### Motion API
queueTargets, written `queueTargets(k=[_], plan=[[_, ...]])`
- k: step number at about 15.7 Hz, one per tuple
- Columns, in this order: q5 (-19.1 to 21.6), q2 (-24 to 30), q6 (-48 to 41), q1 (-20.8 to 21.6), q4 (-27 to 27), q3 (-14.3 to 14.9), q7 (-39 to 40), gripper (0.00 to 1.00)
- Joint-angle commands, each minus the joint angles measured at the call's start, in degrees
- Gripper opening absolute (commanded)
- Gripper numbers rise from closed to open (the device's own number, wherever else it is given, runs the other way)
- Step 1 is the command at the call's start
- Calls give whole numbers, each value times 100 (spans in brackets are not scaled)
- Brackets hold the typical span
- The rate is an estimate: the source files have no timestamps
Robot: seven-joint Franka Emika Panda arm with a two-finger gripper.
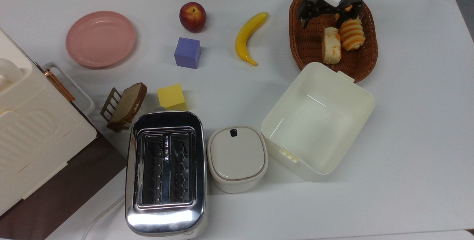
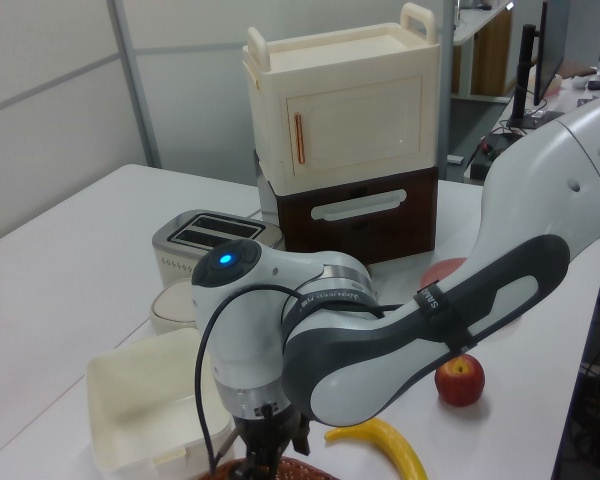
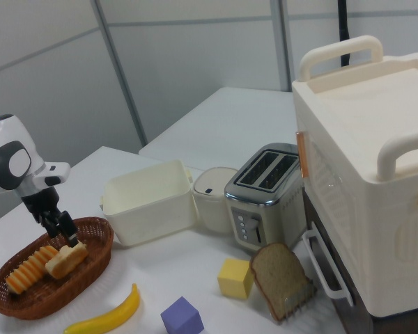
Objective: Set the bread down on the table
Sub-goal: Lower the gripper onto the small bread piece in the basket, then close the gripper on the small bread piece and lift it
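White table [image 1: 407, 129]; bread [image 3: 65, 258] under open pincer [image 3: 61, 231] in right view.

Light: bright, even, from overhead.
Shadows: soft and short beside the banana [image 1: 249, 37].
Glare: white streak on the toaster [image 1: 165, 175], on its chrome front edge.
Focus: crisp around the toaster.

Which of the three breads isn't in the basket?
The brown toast slice, leaning in a little rack beside the toaster. The small bun and striped spiral roll both lie inside the wicker basket.
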State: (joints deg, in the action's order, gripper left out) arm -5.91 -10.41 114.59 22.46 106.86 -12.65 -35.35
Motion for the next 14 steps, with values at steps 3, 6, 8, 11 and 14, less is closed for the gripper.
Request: queueTargets(k=[3, 6, 8, 11, 14], plan=[[-217, -67, 651, 110, 309, 44, -937, 100], [-436, -137, 802, 197, 459, 44, -1324, 100], [-577, -199, 828, 215, 459, 44, -1474, 100], [-718, -216, 1020, 233, 485, 26, -1580, 100], [-824, -269, 1110, 233, 512, 26, -1686, 100]])
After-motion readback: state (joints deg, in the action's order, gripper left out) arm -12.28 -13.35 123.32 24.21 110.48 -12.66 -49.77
